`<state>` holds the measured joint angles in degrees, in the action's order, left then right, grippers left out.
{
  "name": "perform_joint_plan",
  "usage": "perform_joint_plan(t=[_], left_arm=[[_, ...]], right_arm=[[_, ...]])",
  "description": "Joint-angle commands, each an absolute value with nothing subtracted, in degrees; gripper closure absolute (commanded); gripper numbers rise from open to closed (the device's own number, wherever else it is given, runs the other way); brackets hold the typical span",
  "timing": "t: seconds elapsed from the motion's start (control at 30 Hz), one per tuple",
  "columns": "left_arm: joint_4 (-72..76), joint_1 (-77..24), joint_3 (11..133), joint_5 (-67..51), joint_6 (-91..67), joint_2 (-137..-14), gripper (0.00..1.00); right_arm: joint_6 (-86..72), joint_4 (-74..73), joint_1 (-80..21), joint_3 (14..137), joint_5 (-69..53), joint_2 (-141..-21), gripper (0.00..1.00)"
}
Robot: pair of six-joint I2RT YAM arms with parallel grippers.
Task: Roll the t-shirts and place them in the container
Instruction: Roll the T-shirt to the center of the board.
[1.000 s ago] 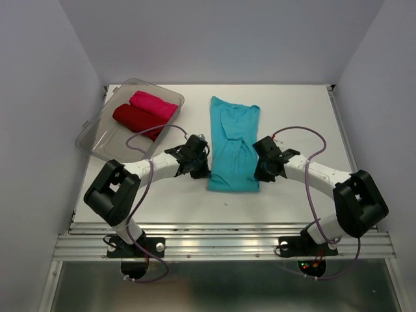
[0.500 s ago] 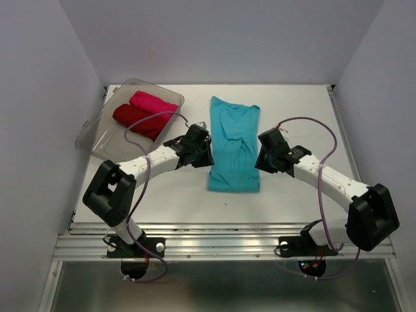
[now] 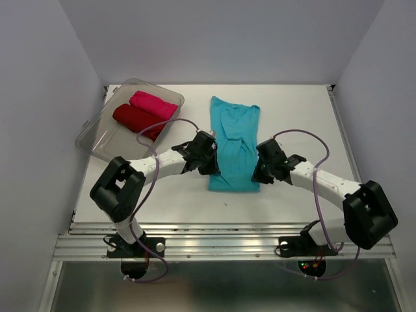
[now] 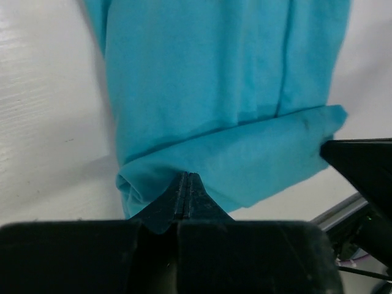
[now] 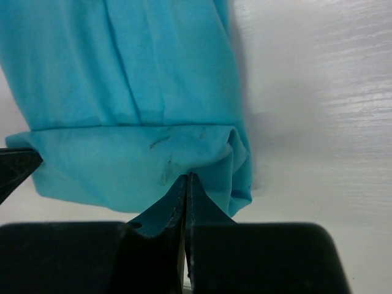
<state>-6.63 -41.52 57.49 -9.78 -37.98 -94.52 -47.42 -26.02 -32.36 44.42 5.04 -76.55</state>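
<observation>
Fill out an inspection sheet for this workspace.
Surface: white table.
Job's things: turquoise t-shirt lies flat, its near hem turned over; dark red t-shirt and pink t-shirt lie rolled in the clear plastic tub, far left.
Clutter: nothing seen.
Grippers: left gripper and right gripper are both shut on the turned hem.
Cables: purple cables loop along each arm.
Surroundings: white walls; metal rail at the near edge.

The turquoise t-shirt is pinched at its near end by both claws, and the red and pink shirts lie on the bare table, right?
No: the top view shows the dark red shirt and pink shirt inside the clear tub. The rest holds.
</observation>
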Motion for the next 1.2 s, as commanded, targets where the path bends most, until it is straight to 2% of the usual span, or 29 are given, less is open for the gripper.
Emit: perform_joint_plan(t=[0.0, 0.23, 0.43, 0.67, 0.8, 0.87, 0.97, 1.17], left_arm=[[-5.54, -41.22, 58.89, -10.55, -36.83, -98.08, 1.00], [-5.01, -39.73, 59.68, -6.42, -34.98, -101.17, 1.00], [-6.50, -39.55, 61.17, -4.66, -31.65, -97.92, 1.00], [-7.29, -39.46, 58.90, -5.89, -31.46, -87.55, 1.00], [-7.38, -39.46, 55.03, -5.89, -32.78, -83.50, 0.87], [-6.25, -39.46, 52.40, -7.37, -33.22, -81.75, 0.84], [-4.40, -39.46, 49.58, -9.93, -34.10, -81.12, 0.83], [-1.24, -39.64, 47.29, -13.27, -35.33, -83.32, 0.86]], right_arm=[[-48.43, -22.50, -32.26, 45.61, 12.29, -80.75, 0.98], [-49.04, -23.29, -32.26, 45.18, 16.17, -87.19, 0.99], [-47.11, -25.13, -32.26, 45.17, 15.65, -81.92, 0.99], [-46.23, -30.05, -32.26, 46.41, 16.09, -73.05, 0.93], [-44.13, -30.06, -32.26, 45.35, 12.23, -70.32, 0.92], [-43.68, -28.57, -32.26, 45.26, 8.36, -69.79, 0.93], [-43.51, -25.93, -32.26, 45.44, 4.05, -71.18, 0.93], [-44.29, -23.21, -32.26, 45.18, 5.09, -76.37, 0.91]])
